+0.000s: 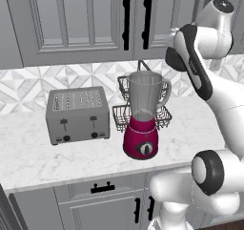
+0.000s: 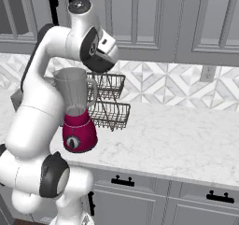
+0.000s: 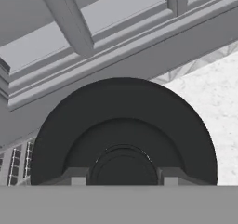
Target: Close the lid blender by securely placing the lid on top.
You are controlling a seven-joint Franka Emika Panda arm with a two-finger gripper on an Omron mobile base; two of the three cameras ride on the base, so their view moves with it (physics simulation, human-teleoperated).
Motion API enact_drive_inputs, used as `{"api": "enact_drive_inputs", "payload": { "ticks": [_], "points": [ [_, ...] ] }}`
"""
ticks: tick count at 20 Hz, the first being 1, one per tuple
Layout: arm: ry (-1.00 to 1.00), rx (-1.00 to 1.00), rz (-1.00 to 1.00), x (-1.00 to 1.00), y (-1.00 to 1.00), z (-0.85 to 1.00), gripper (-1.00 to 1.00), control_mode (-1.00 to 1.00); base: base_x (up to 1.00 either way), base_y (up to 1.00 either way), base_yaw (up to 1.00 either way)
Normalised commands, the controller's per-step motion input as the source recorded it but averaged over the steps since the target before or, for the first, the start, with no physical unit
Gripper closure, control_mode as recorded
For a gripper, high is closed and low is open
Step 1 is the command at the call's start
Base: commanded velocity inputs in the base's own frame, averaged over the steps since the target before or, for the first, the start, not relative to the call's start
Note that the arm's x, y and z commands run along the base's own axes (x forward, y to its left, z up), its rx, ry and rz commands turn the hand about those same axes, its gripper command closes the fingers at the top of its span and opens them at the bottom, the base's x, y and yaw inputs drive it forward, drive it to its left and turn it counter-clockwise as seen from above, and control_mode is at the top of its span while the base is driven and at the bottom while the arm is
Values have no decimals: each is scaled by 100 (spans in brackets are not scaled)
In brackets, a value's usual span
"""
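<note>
The blender (image 1: 141, 114) stands on the marble counter, with a magenta base, a round dial and a clear jar open at the top; it also shows in the right base view (image 2: 75, 108). In the hand view the round black lid (image 3: 123, 107) sits close in front of the camera. My gripper (image 3: 124, 176) is shut on it, one fingertip on each side of its raised centre. My wrist (image 2: 100, 51) hangs a little above the jar's rim, toward its handle side, close in front of the upper cabinets.
A grey toaster (image 1: 77, 114) stands left of the blender. A two-tier wire basket rack (image 2: 109, 108) stands right behind it against the tiled wall. Upper cabinets (image 1: 81, 24) hang low overhead. Bare marble counter (image 2: 186, 135) stretches to the right.
</note>
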Motion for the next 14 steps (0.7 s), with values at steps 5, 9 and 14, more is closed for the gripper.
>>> {"api": "enact_drive_inputs", "payload": {
  "ticks": [5,9,14],
  "points": [
    [-5,10,-11,-42,35,-4,100,-100,0,0,0],
    [0,25,-29,-23,5,-11,100,-100,0,0,0],
    [5,29,-25,-1,13,33,100,-100,0,0,0]
  ]
}}
